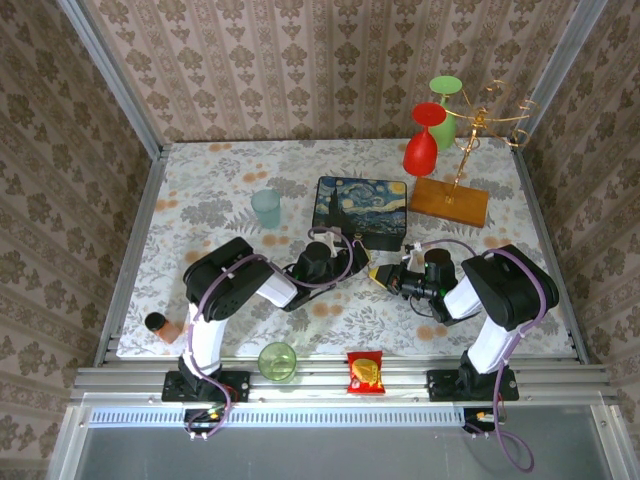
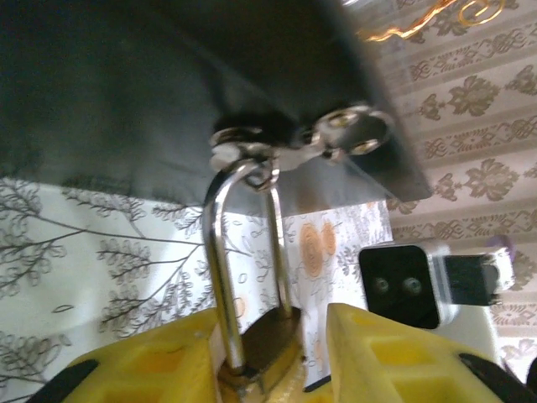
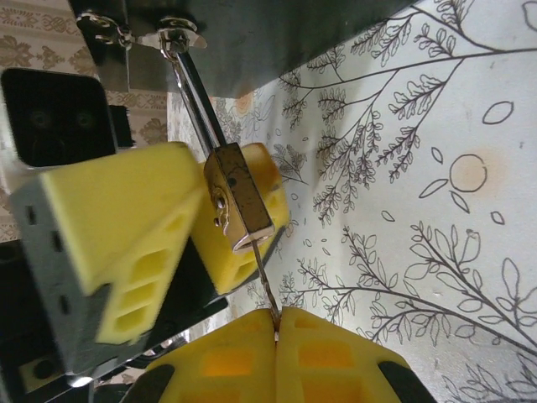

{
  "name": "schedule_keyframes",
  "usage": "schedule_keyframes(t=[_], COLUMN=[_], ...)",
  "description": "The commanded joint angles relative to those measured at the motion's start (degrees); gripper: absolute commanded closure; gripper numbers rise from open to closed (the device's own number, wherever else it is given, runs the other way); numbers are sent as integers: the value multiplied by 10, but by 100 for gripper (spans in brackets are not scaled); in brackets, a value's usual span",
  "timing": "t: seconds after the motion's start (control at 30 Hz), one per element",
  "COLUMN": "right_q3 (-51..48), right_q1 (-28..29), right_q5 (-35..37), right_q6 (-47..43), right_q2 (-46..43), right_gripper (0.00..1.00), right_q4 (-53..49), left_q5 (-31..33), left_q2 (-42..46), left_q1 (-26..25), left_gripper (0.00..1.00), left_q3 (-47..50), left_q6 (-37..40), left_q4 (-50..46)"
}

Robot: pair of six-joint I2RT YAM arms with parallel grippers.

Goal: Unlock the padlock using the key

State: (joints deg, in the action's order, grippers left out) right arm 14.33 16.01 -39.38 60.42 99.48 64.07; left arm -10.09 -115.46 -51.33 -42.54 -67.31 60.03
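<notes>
Right wrist view: left end effector (image 3: 200,225) closes around padlock (image 3: 239,197), right end effector (image 3: 275,337) pinches key (image 3: 265,290).

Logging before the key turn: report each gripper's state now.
Left gripper: jaws still closing around the padlock's body.
Right gripper: jaws closed on the key, its tip at the padlock's base.

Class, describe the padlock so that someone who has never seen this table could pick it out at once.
Find the Starry Night box at the centre of the overhead view. Hooked to the metal hasp on its near side is the padlock, between the left arm's yellow fingers. It is a tiny brass block with a thin silvery shackle, far smaller than the box.
</notes>
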Motion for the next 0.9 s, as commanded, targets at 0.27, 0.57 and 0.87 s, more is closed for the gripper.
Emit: schedule_keyframes(t=[0.27, 0.57, 0.87], right_q3=[18, 29, 30], right_q1=[-1, -2, -8], right_q5=[-9, -7, -14], right_q6=[-4, -5, 9], right_q2=[11, 6, -21], right_gripper=[100, 100, 100], right_q4=[11, -6, -19], left_q5=[-4, -5, -4], left_q2=[-14, -18, -11], left_q1=[2, 2, -3], left_gripper=[84, 95, 100], left_q3=[-1, 1, 4], left_q6=[0, -3, 3], left_q4=[51, 64, 57])
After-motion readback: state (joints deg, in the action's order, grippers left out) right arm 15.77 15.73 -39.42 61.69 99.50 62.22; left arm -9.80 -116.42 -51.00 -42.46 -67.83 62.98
